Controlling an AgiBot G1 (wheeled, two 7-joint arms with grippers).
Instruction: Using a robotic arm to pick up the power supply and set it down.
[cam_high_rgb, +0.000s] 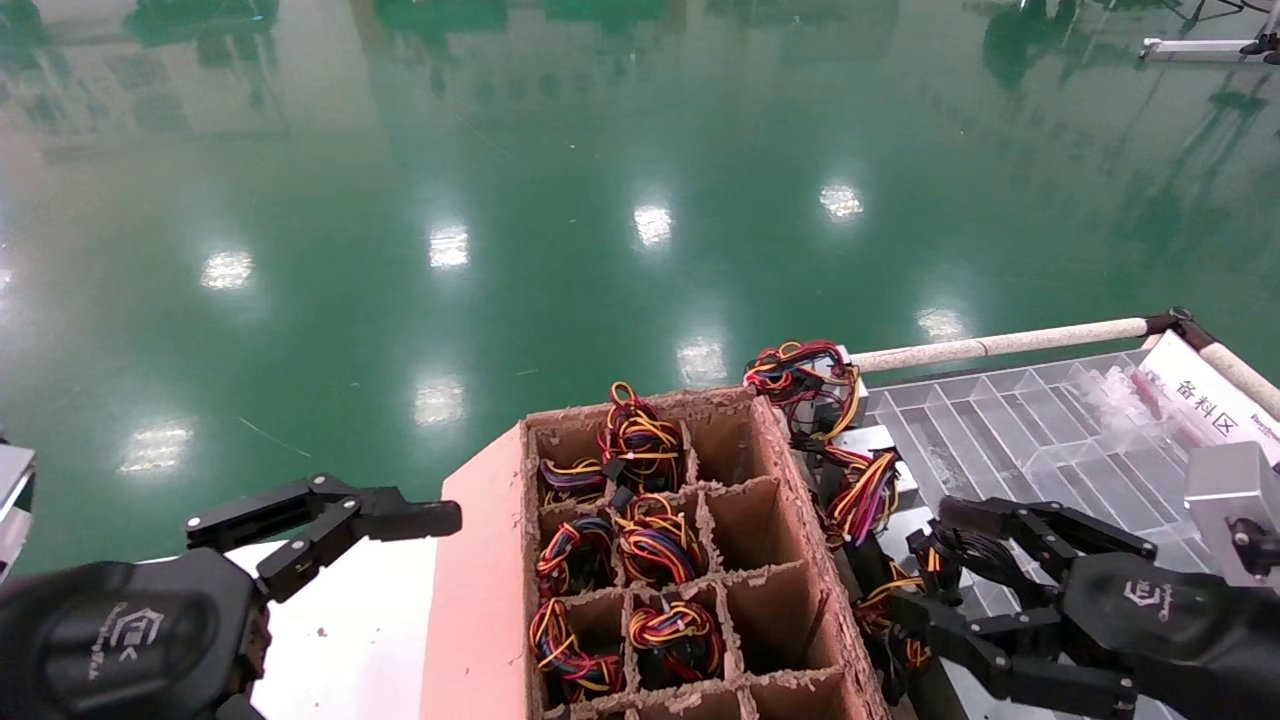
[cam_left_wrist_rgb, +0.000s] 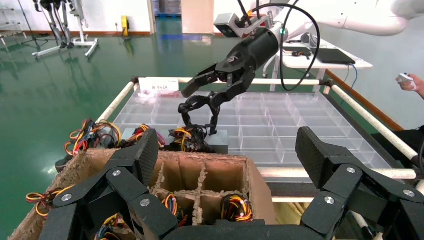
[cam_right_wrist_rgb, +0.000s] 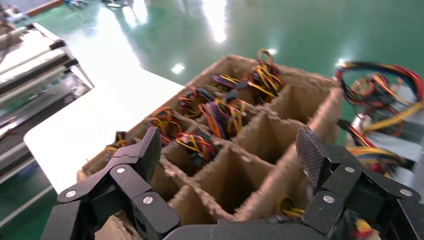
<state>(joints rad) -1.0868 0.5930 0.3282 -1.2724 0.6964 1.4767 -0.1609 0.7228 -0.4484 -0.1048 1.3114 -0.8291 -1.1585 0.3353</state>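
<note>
The power supply is a plain grey box with a bundle of black and coloured wires. It lies on the clear tray just beyond the cardboard box's wall. My right gripper hangs open right over it, one fingertip down near its top. In the head view that gripper sits beside the box's right wall and covers most of the power supply. Its own view shows the right gripper with nothing between the fingers. My left gripper is open and empty, left of the box.
The cardboard divider box holds several units with coloured wire bundles; its right column is empty. More grey units with coloured wires lie beside it on the clear compartment tray. A white rail borders the tray. A white tabletop lies at the left.
</note>
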